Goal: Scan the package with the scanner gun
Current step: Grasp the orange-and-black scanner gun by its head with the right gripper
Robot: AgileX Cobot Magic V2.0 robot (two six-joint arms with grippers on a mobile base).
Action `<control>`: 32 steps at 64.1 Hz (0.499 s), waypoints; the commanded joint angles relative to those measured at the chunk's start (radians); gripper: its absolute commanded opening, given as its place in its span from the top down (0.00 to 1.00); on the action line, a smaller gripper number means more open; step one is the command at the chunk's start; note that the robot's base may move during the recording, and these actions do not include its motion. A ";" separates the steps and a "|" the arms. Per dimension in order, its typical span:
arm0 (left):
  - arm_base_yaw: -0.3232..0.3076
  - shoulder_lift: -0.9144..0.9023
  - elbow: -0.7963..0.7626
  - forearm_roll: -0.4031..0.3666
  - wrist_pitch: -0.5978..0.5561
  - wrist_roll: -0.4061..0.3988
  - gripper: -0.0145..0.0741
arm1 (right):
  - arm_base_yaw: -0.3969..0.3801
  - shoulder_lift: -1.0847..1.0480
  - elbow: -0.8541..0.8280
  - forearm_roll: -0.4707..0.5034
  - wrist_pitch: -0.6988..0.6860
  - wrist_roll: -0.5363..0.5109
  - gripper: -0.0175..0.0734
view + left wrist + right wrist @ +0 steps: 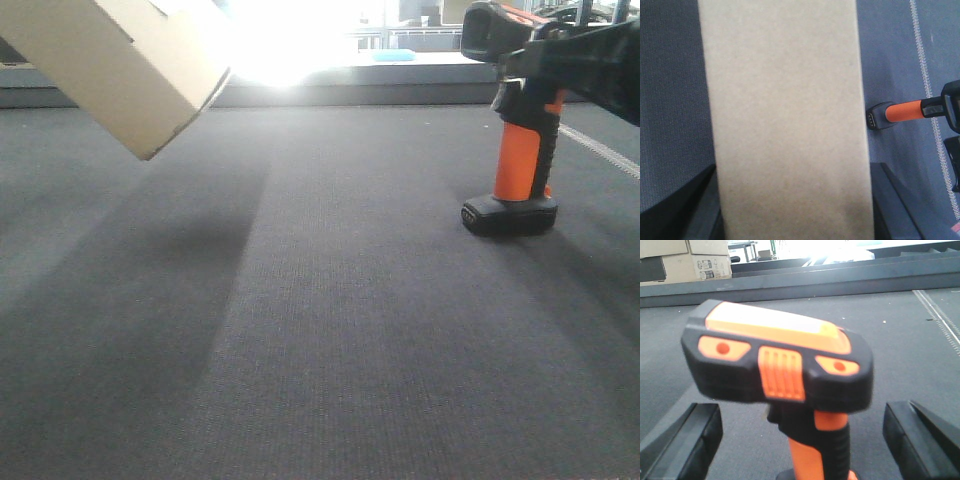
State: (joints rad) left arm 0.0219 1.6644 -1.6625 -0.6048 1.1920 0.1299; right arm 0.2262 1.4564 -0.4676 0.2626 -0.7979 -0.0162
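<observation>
The package, a plain brown cardboard box, hangs tilted in the air at the top left. In the left wrist view the box fills the space between my left gripper's dark fingers, which press on both of its sides. The scanner gun, orange handle and black head, stands upright on its base on the grey mat at the right. In the right wrist view the scanner stands between the fingers of my right gripper, which are wide apart and not touching the handle. The right gripper is below the scanner's head.
The grey mat covers the table. A raised ledge runs along the far edge under bright glare. A white stitched line crosses the mat at the right. Cardboard cartons stand at the far back left.
</observation>
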 commanded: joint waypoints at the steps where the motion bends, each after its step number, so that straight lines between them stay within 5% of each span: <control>1: -0.005 -0.013 -0.007 -0.018 -0.013 0.002 0.96 | 0.003 0.023 -0.024 -0.001 0.003 -0.001 0.19; 32: -0.005 -0.013 -0.007 -0.018 -0.013 0.002 0.96 | 0.003 0.127 -0.133 0.048 0.060 -0.001 0.19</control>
State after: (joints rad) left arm 0.0219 1.6644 -1.6625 -0.6021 1.1920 0.1299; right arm 0.2262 1.5708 -0.5789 0.2956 -0.7232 -0.0162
